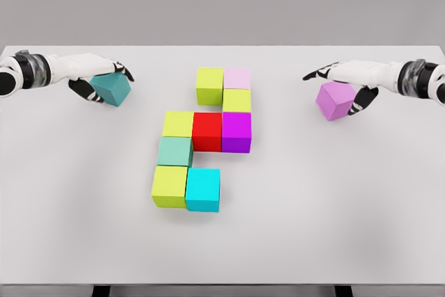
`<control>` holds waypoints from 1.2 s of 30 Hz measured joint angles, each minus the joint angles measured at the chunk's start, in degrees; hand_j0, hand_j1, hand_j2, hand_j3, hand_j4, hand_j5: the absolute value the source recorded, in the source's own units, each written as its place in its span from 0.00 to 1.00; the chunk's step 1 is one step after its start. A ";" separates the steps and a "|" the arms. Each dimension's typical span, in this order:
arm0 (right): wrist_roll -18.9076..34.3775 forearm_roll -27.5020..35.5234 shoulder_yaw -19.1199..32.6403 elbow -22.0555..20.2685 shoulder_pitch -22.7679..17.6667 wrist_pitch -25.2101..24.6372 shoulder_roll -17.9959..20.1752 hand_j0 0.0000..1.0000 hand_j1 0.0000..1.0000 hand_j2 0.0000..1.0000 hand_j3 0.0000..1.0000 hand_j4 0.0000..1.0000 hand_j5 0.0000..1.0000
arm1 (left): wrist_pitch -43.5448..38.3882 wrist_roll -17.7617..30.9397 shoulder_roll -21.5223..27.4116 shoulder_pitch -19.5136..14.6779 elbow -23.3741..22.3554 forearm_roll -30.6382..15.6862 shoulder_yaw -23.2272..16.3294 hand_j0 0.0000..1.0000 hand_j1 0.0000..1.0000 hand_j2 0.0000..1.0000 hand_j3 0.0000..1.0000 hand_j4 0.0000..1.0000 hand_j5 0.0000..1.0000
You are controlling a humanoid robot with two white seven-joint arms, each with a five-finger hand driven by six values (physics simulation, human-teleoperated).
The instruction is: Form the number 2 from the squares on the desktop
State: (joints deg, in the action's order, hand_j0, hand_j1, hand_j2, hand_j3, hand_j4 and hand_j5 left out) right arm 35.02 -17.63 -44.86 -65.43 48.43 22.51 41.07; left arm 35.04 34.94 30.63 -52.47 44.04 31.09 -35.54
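**Only the left robot hand holds a cube; figure 2 short at both row ends**

Left robot hand (104, 81), at 10 o'clock from the cluster: fingers curled around a teal cube (112, 89), cube tilted, at or just above the desk (334, 227) — cannot tell which. Right robot hand (344, 85), at 2 o'clock: fingers open around a violet cube (335, 100), also tilted.

Cluster mid-desk, cubes touching. Top row: lime cube (209, 85), pink cube (237, 78). Below pink: a yellow-green cube (236, 101). Middle row: yellow cube (179, 124), red cube (207, 131), magenta cube (236, 132). Below yellow: green cube (174, 151). Bottom row: chartreuse cube (170, 186), cyan cube (203, 189).

Step, as I judge it: one of the last two cubes is in hand, the other not yet grasped, placement pending. Top and bottom rows have two cubes each, the middle has three, so likely gaps are at 9 o'clock of lime and 3 o'clock of cyan. Next move: teal goes flush beside lime, violet crosses down to cyan's right side. Both need levelling first; set down without nudging neighbours.
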 measured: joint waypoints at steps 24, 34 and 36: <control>0.00 -2.41 -2.27 6.00 1.76 0.17 -2.84 0.92 0.92 0.92 0.92 0.92 0.92 | 0.20 0.18 -5.98 -6.06 -0.32 -2.66 -1.74 0.23 0.23 0.23 0.23 0.23 0.23; 0.05 -2.50 -2.43 6.11 1.85 0.73 -2.84 0.62 0.62 0.62 0.62 0.62 0.62 | -1.91 0.15 -10.68 -7.21 1.67 -6.93 -8.75 0.23 0.23 0.23 0.23 0.23 0.23; -0.07 -2.68 -2.45 6.13 1.85 1.30 -2.80 0.58 0.58 0.58 0.58 0.58 0.58 | -2.68 0.15 -10.83 -7.21 1.80 -7.24 -9.20 0.23 0.23 0.23 0.23 0.23 0.23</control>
State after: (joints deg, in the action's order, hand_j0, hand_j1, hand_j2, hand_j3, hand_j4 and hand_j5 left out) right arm 34.95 -20.31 -47.31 -59.30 50.27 23.81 38.27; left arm 32.35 35.08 19.81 -59.68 45.84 23.85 -44.74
